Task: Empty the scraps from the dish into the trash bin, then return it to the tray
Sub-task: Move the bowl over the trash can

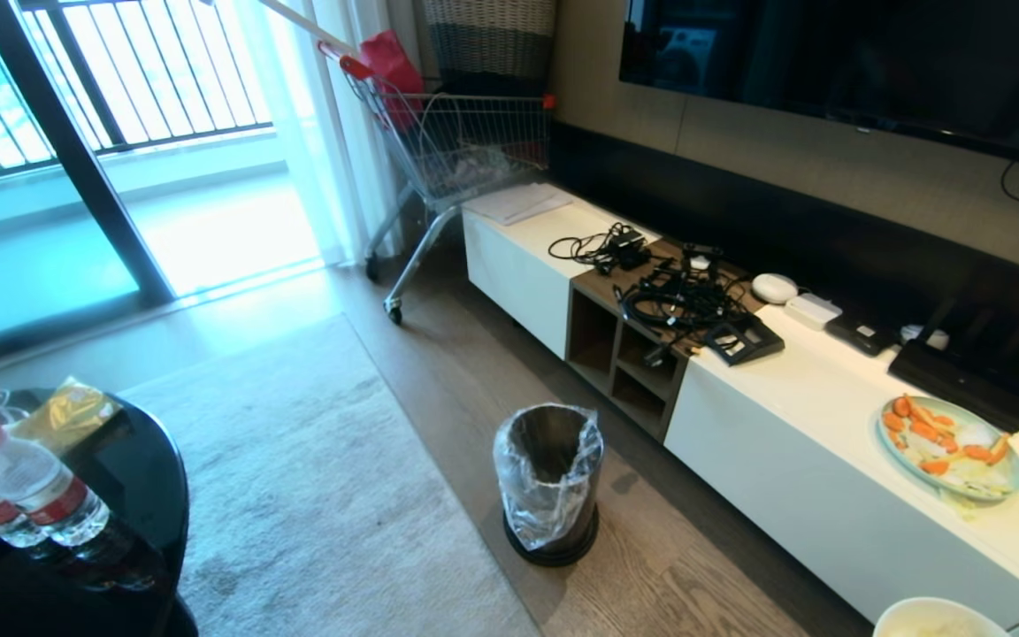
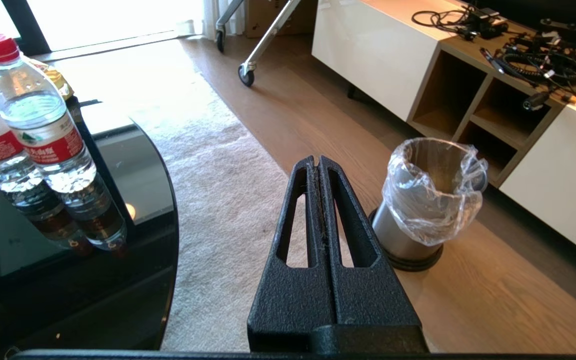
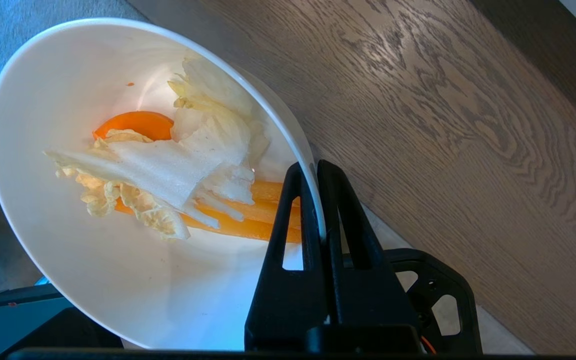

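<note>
dish (image 1: pixel 936 618) cut off at head view's edge.

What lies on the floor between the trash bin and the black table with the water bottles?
In the head view, only the pale rug and a strip of wood floor separate the trash bin from the black table. The left wrist view confirms this.

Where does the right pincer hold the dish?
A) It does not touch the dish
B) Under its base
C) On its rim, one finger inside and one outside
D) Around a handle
C: in the right wrist view the right pincer is shut on the rim of the dish, one finger inside the bowl near the scraps and one outside.
</note>
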You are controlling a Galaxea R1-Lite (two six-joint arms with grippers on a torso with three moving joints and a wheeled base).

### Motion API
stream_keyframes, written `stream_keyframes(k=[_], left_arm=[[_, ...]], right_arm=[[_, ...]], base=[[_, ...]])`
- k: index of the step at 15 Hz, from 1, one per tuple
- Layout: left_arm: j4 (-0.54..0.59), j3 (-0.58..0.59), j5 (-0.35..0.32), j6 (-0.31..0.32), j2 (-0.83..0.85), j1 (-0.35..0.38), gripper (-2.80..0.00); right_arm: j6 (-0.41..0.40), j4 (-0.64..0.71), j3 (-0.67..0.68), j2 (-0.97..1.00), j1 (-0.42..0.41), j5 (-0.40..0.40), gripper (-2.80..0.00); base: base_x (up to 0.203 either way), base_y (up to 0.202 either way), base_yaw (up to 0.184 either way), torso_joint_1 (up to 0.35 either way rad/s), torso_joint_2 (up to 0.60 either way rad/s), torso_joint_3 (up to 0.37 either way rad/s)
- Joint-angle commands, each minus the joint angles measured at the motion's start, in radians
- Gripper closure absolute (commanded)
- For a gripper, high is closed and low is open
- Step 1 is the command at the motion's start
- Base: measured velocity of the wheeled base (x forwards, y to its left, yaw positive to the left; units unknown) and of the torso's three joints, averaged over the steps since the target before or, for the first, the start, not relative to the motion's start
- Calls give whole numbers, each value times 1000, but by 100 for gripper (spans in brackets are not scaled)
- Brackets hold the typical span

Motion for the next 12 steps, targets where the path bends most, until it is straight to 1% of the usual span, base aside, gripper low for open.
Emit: stream_keyframes(k=[1,2,12], left_arm=[[-1,0,0,0,0,0,0],[-1,0,0,0,0,0,0],[-1,0,0,-1,0,0,0]], right_arm=[[1,1,0,1,0,1,0],[1,1,0,1,0,1,0],[3,1,-1,8,0,2,0]], base=[[144,0,5,5,4,5],[55,0,4,12,2,-2],[0,0,0,0,0,0]])
